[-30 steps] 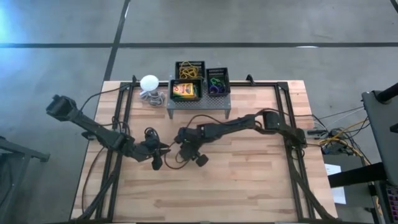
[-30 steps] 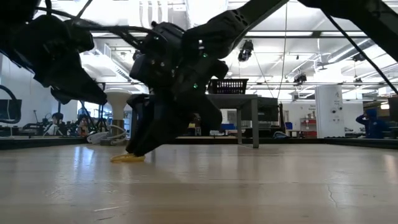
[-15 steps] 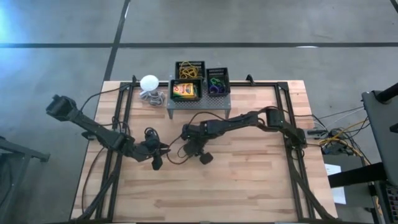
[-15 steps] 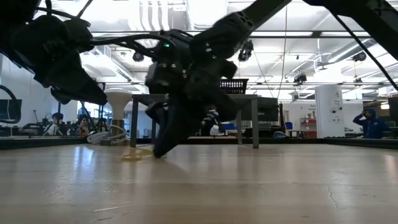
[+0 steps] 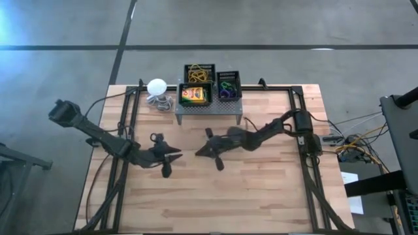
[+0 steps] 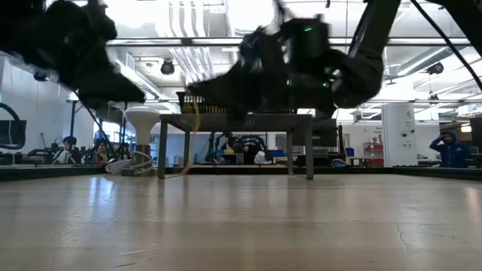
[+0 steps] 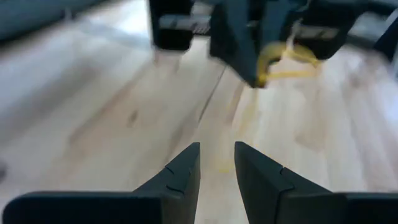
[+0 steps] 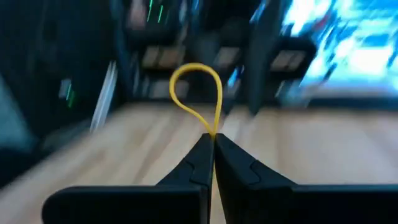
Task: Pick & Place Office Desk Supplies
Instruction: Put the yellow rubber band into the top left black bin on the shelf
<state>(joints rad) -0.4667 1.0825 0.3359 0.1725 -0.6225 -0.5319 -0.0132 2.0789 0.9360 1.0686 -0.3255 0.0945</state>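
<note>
Right wrist view: right tool (image 8: 213, 144) pinched on rubber band (image 8: 196, 93), loop beyond tips.

Robotics lab or workshop: grey concrete floor (image 5: 65, 26), exposed ceiling ducts (image 6: 188, 15), wooden worktop (image 5: 261, 196); people at benches (image 6: 83, 150) around 9 o'clock.

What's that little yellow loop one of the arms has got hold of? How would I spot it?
Start at the wooden table and find the right arm reaching toward its middle. Its pincer is shut on a thin rubber band, lifted off the wood. Unlike the bands heaped in the rear tray, it dangles alone as one loop.
</note>
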